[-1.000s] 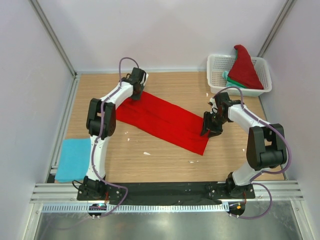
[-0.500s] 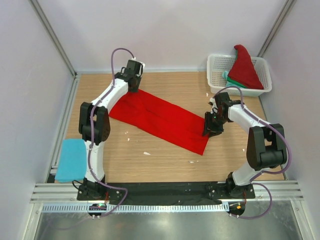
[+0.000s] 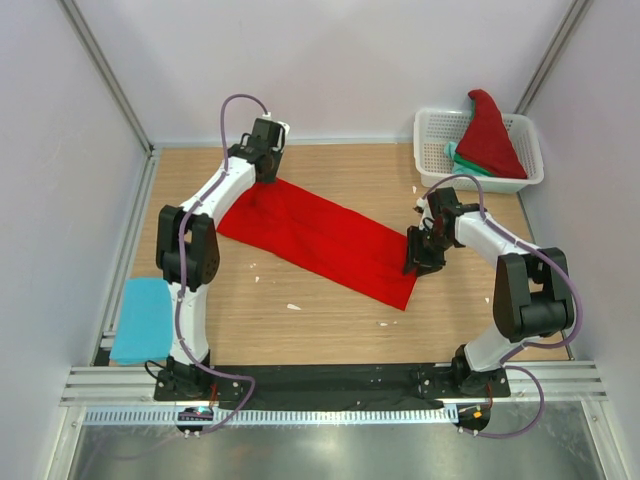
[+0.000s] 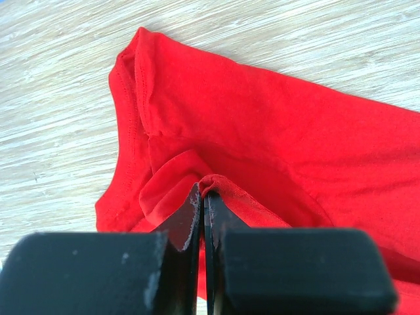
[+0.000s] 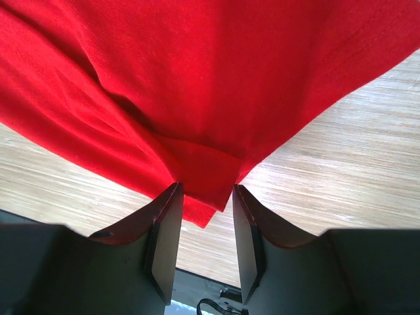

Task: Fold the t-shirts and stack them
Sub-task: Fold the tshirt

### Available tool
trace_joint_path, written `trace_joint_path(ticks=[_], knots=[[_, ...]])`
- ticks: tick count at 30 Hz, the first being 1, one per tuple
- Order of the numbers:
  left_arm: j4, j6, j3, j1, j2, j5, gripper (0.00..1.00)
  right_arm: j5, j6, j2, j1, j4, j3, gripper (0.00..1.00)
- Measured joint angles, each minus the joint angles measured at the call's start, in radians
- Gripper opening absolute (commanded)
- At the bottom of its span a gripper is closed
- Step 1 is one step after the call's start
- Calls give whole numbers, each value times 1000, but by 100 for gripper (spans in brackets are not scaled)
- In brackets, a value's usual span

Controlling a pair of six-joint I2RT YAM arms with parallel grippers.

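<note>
A bright red t-shirt [image 3: 320, 240] lies stretched in a long band slanting across the wooden table. My left gripper [image 3: 268, 172] is at its far left end, shut on a pinched fold of the cloth [image 4: 216, 184], with the fingertips [image 4: 203, 190] pressed together. At the near right end my right gripper [image 3: 415, 258] is open. A corner of the shirt [image 5: 203, 197] hangs between its parted fingers [image 5: 164, 223] and is not pinched. A folded light blue t-shirt [image 3: 145, 318] lies at the table's left edge.
A white lattice basket [image 3: 430, 150] stands at the back right. It holds another red t-shirt [image 3: 488, 135] draped over a teal-green one [image 3: 462, 160]. Small white specks dot the wood near the shirt. Walls close in on three sides.
My left gripper has lifted its end of the red shirt. The right gripper has stayed at the near right corner.
</note>
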Motion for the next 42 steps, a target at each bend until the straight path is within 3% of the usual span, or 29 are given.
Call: trace_joint_path(ticks=[2, 7, 20, 25, 42], knots=[[0, 0, 0, 0, 0, 2, 0, -1, 0, 0, 3, 0, 0, 49], [0, -1, 0, 0, 0, 6, 0, -2, -3, -11, 14, 0, -1, 52], [0, -5, 0, 0, 0, 11, 0, 32, -38, 42, 76, -3, 53, 50], [0, -9, 0, 0, 0, 11, 0, 115, -60, 77, 138, -13, 106, 59], [0, -32, -4, 0, 0, 10, 0, 199, -81, 96, 204, -14, 156, 58]])
